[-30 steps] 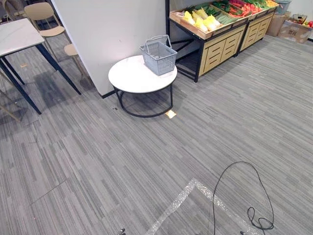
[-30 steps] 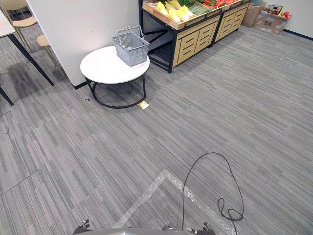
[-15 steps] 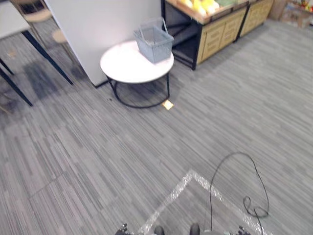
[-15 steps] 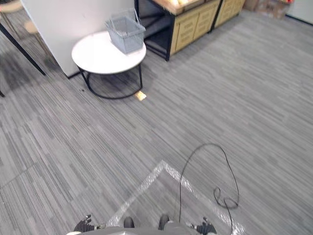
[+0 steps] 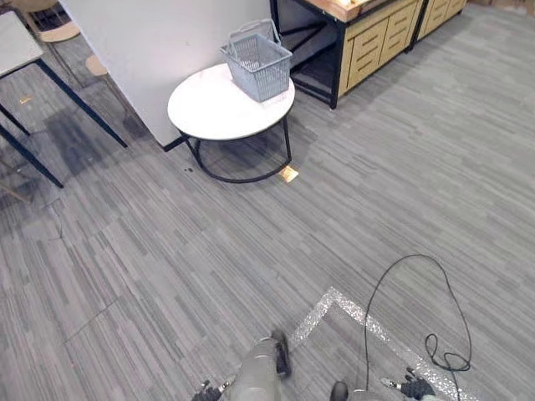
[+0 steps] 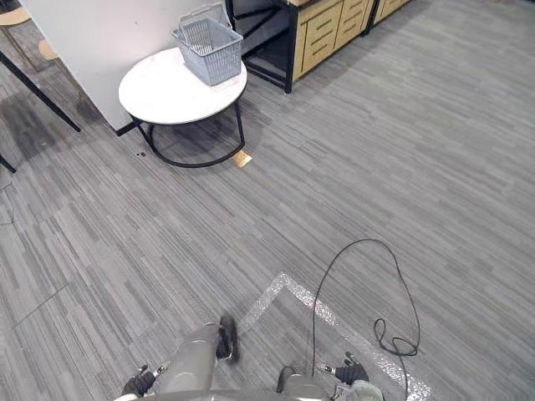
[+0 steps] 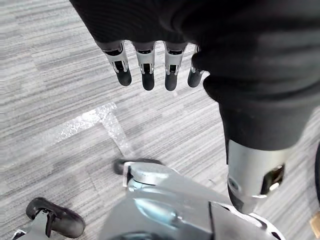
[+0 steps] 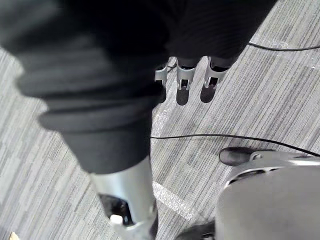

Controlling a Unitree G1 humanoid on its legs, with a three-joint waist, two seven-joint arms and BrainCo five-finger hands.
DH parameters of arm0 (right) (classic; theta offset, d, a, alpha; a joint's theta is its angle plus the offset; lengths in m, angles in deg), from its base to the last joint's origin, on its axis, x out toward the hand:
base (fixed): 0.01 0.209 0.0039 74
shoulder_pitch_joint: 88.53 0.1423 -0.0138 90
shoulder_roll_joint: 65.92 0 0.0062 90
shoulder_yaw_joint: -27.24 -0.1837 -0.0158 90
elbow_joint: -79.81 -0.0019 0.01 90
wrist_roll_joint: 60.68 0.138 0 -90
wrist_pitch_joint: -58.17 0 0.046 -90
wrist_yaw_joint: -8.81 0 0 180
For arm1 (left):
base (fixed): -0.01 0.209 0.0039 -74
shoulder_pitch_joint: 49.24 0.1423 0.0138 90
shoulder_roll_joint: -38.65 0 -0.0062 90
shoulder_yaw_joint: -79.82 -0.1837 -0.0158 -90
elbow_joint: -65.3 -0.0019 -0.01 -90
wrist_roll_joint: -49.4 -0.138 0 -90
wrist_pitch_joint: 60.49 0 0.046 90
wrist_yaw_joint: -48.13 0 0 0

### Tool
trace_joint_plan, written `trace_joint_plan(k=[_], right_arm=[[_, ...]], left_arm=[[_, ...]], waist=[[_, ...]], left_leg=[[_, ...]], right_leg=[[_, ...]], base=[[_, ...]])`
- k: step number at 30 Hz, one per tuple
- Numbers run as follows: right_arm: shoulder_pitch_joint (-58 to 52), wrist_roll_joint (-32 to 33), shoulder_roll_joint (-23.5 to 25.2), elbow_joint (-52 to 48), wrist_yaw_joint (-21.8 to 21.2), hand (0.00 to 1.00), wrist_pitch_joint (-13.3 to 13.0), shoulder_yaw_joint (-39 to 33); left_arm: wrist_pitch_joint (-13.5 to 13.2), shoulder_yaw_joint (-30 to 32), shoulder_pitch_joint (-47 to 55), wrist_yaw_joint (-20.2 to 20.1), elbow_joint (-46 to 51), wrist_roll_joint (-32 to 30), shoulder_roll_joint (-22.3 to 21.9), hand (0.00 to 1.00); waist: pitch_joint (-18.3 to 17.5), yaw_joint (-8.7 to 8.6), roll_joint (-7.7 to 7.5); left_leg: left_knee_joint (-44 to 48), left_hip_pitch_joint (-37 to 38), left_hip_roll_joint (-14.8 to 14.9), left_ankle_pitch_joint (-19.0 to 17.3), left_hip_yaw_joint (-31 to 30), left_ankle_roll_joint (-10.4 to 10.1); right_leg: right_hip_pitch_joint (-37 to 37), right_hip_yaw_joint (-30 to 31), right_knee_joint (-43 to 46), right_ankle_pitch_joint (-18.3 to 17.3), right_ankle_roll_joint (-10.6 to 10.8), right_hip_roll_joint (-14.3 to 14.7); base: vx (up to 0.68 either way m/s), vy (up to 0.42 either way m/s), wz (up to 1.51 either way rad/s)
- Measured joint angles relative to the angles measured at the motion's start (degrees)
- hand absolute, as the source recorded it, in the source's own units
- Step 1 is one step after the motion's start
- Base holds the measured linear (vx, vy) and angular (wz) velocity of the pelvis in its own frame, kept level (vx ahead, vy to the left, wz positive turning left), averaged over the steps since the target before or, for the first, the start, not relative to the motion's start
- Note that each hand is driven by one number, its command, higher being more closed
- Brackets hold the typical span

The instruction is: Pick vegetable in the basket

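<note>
From my head view the grey basket (image 5: 257, 60) sits far up at 12 o'clock, upright, handles raised, on the 1 o'clock edge of a round white table (image 5: 213, 113). The table stands against a white wall (image 5: 159, 42), with a tan scrap (image 5: 288, 173) on the carpet (image 5: 401, 167) by its 5 o'clock leg. Just past the table at 1 o'clock is the produce stand (image 5: 372, 46) with wooden drawers. Its top is cut by the frame edge, so I cannot tell which vegetable lies there.

Both hands hang low at 6 o'clock, well apart from the basket and stand. My left hand (image 7: 148, 70) has its fingers straight and pointing down at the carpet, thumb out to the side, nothing in it. My right hand (image 8: 182, 82) is the same: fingers relaxed and spread, empty. A pale tape line (image 5: 322, 309) angles across the carpet between the hands and the table.
</note>
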Motion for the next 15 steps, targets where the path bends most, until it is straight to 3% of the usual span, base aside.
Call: trace_joint_plan(k=[2, 3, 4, 5, 6, 8, 9, 10, 11, 12, 13, 14, 15], right_arm=[[0.49, -0.01, -1.02, -0.51, -0.01, 0.0, -0.15, 1.55], [0.67, -0.02, -0.94, -0.51, -0.02, 0.0, -0.18, 1.76], [0.76, -0.03, 0.11, -0.41, -0.03, 0.0, -0.33, 1.92], [1.25, -0.06, 1.81, -0.34, -0.14, 0.0, -0.83, 1.94], [1.6, -0.19, 2.62, -0.64, -0.35, 0.0, -1.03, 2.04], [2.0, -0.91, 3.92, -0.93, -1.33, 0.0, -1.86, 1.94], [1.98, -1.0, 3.88, -0.78, -1.42, 0.0, -1.8, 1.62], [1.78, -1.01, 3.86, -0.19, -1.4, 0.0, -1.6, 0.88], [0.68, -1.02, 3.87, -0.45, -1.4, 0.0, -1.33, 0.94], [0.24, -1.04, 3.96, -0.52, -1.42, 0.0, -1.33, 1.01], [-0.13, -0.8, 4.28, -0.85, -1.64, 0.0, -1.35, 0.65], [-0.12, -1.02, 4.18, -2.19, -1.72, 0.0, -1.8, 0.71], [-0.12, -1.01, 4.19, -3.11, -1.81, 0.0, -1.98, 0.63]], left_arm=[[0.13, -0.87, 0.14, 0.03, -0.07, -0.55, -1.12, 0.0], [0.25, -1.12, 0.15, 0.03, -0.2, -0.57, -1.25, 0.0], [0.24, -0.96, 0.32, 0.01, -0.74, -0.6, -0.69, 0.0], [0.01, -0.96, 0.4, 0.03, -1.21, -0.72, 0.3, 0.0], [-0.14, -0.98, 0.28, 0.05, -1.18, -1.03, 0.92, 0.0], [-0.23, -0.75, -0.5, 0.31, -1.26, -1.61, 2.04, 0.0], [-0.18, -0.47, -0.58, 0.33, -1.15, -1.68, 2.08, 0.0], [-0.16, 0.28, -0.52, 0.39, -0.95, -1.68, 2.04, 0.0], [-0.11, 0.68, -0.01, 0.51, -0.92, -1.68, 1.96, 0.0], [-0.06, 0.39, 0.17, 0.51, -0.9, -1.69, 2.17, 0.0], [-0.01, -0.06, 0.39, 0.57, -0.85, -1.7, 2.52, 0.0], [0.07, -0.5, 0.36, 0.7, -0.91, -1.72, 2.79, 0.0], [0.11, -0.68, 0.14, 0.85, -0.91, -1.81, 2.81, 0.0]], waist=[[-0.1, 1.37, 2.28], [-0.18, 1.85, 2.67], [-0.14, 2.22, 1.54], [-1.22, 2.46, -0.68], [-1.73, 2.35, -1.89], [-2.97, 1.93, -4.03], [-2.99, 1.69, -4.22], [-2.88, 1.68, -4.41], [-2.8, 1.45, -4.73], [-2.82, 1.22, -4.85], [-2.8, 0.55, -4.97], [-2.74, -0.86, -5.02], [-2.6, -1.57, -4.8]], left_leg=[[-6.86, -1.92, 1.34, 1.61, -1.94, -0.71], [-6.83, -2.58, 1.9, 1.65, -1.78, -0.63], [-3.57, -2.5, 1.29, 6.92, -1.16, 1.92], [-0.63, -2.64, -0.65, 8.83, 0.24, 3.51], [0.4, -2.98, -1.74, 8.04, 0.67, 5.02], [3.23, -2.39, -4.62, 4.34, 2.65, 10.07], [3.74, -1.24, -5.17, 2.89, 2.93, 10.22], [4.17, 1.37, -5.86, 0.37, 3.23, 10.47], [2.62, 7.7, -6.83, -2.93, 3.48, 10.76], [1.61, 10.48, -7.22, -4.03, 3.44, 10.77], [0.86, 14.2, -7.82, -5.8, 3.27, 10.63], [-0.57, 19.18, -8.46, -7.75, 3.03, 10.52], [-1.85, 22.9, -8.61, -8.92, 2.81, 10.52]], right_leg=[[1.99, 1.73, -1.18, -1.54, 1.8, 1.04], [3.05, 2.11, -1.31, -2.22, 2.82, 1.04], [5.69, 2.69, -1.57, -3.95, 3.85, -0.68], [6.26, 3.54, -0.81, -4.51, 3.71, -3.35], [5.48, 4.0, 0.75, -4.21, 3.91, -4.81], [0.71, 6.95, 11.64, -1.8, 5.39, -8.41], [-0.23, 7.46, 15.28, -0.25, 5.92, -9.09], [-2.53, 8.32, 23.31, 3.35, 6.53, -9.77], [-7.63, 8.3, 38.35, 15.74, 8.6, -11.43], [-9.8, 8.1, 44.67, 19.03, 9.39, -12.28], [-13.51, 7.2, 54.22, 18.79, 9.06, -13.79], [-18.06, 5.22, 62.9, 16.43, 7.09, -15.1], [-21.02, 3.52, 66.09, 13.91, 6.06, -15.35]], base=[[0.54, 0.244, -0.43], [0.55, 0.313, -0.49], [0.57, 0.293, -0.4], [0.57, 0.259, -0.34], [0.58, 0.209, -0.22], [0.61, 0.21, -0.01], [0.63, 0.222, 0.0], [0.62, 0.241, -0.12], [0.62, 0.255, -0.16], [0.6, 0.247, -0.11], [0.6, 0.22, -0.03], [0.72, 0.226, -0.02], [0.6, 0.164, -0.04]])
